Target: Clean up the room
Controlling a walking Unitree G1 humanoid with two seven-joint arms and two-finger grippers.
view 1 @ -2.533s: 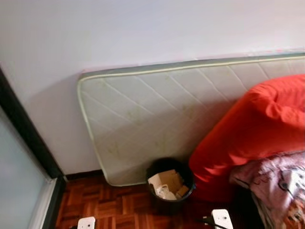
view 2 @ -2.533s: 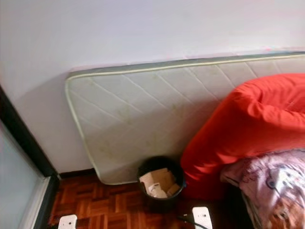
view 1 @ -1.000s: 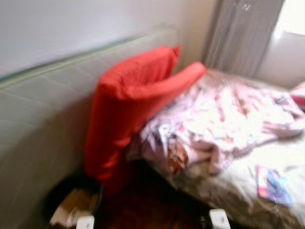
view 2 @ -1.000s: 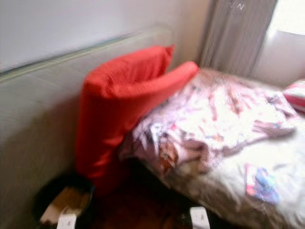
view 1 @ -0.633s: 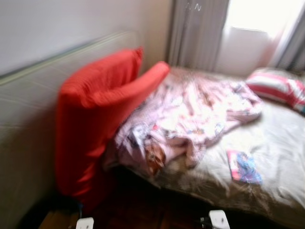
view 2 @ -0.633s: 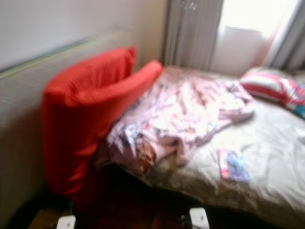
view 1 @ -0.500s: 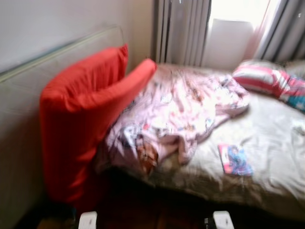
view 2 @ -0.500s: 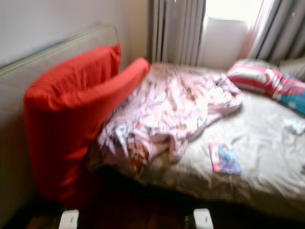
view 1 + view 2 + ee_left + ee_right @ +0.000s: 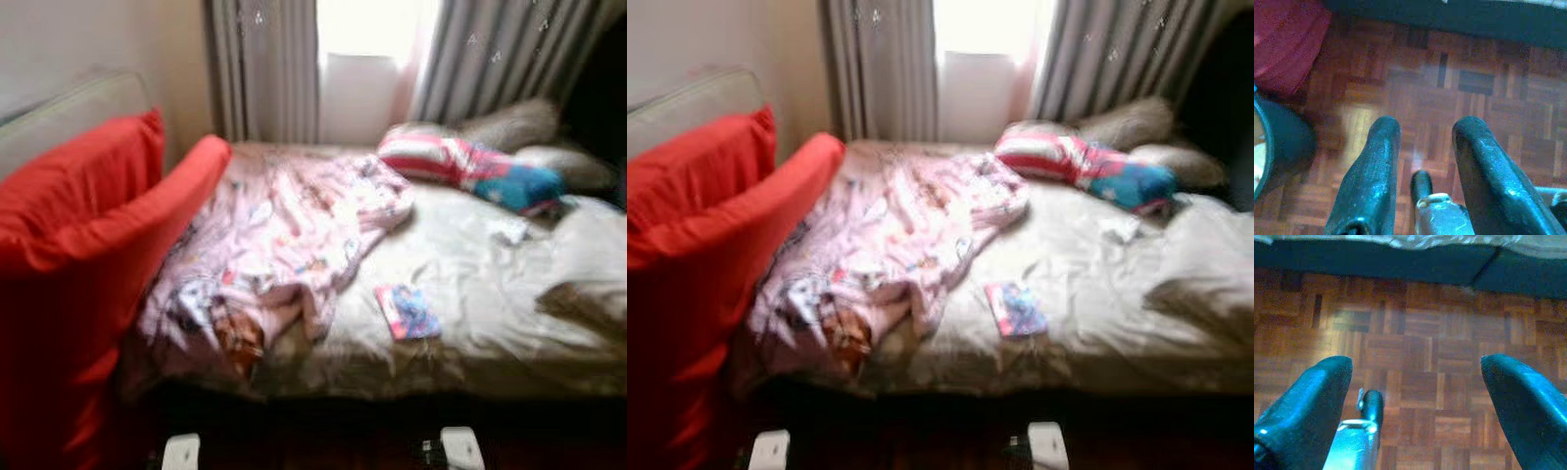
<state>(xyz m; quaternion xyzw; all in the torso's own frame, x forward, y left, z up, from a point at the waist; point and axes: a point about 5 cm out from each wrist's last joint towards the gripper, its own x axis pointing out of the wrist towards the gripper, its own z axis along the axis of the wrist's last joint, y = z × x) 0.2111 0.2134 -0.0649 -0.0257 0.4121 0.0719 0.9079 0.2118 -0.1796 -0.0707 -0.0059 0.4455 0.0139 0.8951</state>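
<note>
Both arms are hanging low over the parquet floor (image 9: 1420, 396); the left end effector (image 9: 1422, 132) and the right end effector (image 9: 1415, 364) are each spread and holding nothing. Well ahead of them a bed (image 9: 460, 294) is carrying a crumpled pink blanket (image 9: 284, 245), a small booklet (image 9: 407, 311) and a striped pillow (image 9: 441, 162), with a red cushion (image 9: 78, 284) leaning beside it

Blanket (image 9: 284, 235), booklet (image 9: 407, 311) (mid-bed) obstruct; bare sheet (image 9: 470, 269) between.

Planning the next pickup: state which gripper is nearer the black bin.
Left. The left gripper hangs over the parquet with the black bin just beside it; the right gripper hangs over bare parquet.
</note>
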